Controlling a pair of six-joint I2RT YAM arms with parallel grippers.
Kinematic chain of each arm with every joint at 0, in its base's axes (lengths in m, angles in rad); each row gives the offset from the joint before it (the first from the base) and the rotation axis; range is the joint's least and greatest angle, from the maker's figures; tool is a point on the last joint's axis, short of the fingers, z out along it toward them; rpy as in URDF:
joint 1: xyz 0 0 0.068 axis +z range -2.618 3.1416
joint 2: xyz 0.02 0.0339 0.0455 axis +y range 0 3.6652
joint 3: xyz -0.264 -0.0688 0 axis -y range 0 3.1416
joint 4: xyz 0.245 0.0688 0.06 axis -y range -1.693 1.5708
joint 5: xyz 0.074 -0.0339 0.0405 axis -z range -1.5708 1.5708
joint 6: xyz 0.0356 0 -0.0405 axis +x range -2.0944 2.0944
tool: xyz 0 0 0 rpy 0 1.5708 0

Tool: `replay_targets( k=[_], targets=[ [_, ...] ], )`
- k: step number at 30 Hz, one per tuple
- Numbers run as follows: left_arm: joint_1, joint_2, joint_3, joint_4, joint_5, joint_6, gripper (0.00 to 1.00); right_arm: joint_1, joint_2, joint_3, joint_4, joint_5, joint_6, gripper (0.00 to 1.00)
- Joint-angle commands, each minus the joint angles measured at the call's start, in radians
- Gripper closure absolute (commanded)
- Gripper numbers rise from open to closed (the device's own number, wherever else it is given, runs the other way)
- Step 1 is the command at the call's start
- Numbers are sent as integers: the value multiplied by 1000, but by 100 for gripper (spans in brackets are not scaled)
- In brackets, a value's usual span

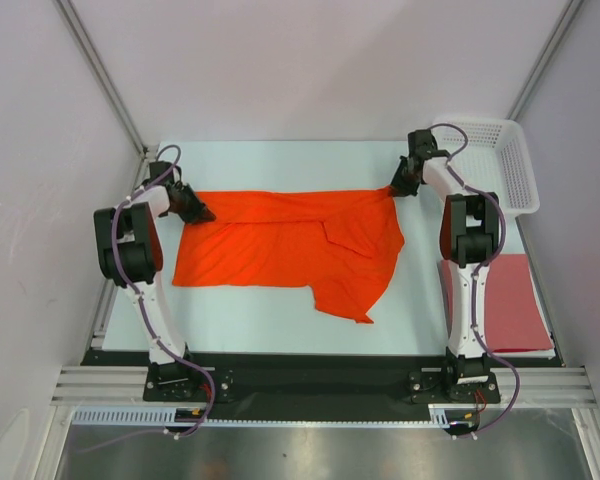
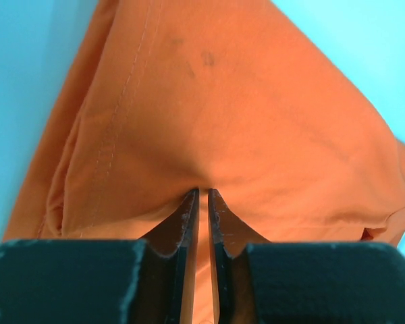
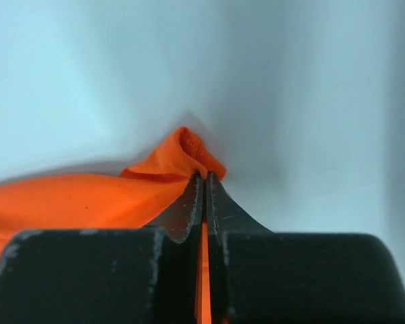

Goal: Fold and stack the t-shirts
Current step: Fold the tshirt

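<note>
On the pale worktop (image 1: pixel 260 325) I had the orange t-shirt (image 1: pixel 270 250) spread mid-frame, partly folded, left jaws and right jaws each clamping an upper corner, while the brick-red t-shirt (image 1: pixel 515 300) lay folded lower right.

Nothing legible anywhere: no print, label or brand on the orange t-shirt (image 1: pixel 270 245), none on the brick-red t-shirt (image 1: pixel 520 300), none on the white basket (image 1: pixel 525 170). Only a few faint dark smudges on the orange cloth in the left wrist view, not readable as letters or numbers
</note>
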State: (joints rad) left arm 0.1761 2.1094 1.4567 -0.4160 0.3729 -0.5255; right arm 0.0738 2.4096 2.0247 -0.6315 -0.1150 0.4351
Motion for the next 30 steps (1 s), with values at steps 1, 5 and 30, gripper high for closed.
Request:
replay_targets(
  k=[1,5,30],
  targets=[
    [11,37,31,16,-48,12,84,-2,-14,-49,3,202,17,100],
    [11,29,60,16,-58,25,85,17,-23,-40,6,244,19,96],
    [26,-796,-654,-302,-580,-243,73,288,-794,-716,-108,1,1,34]
  ],
)
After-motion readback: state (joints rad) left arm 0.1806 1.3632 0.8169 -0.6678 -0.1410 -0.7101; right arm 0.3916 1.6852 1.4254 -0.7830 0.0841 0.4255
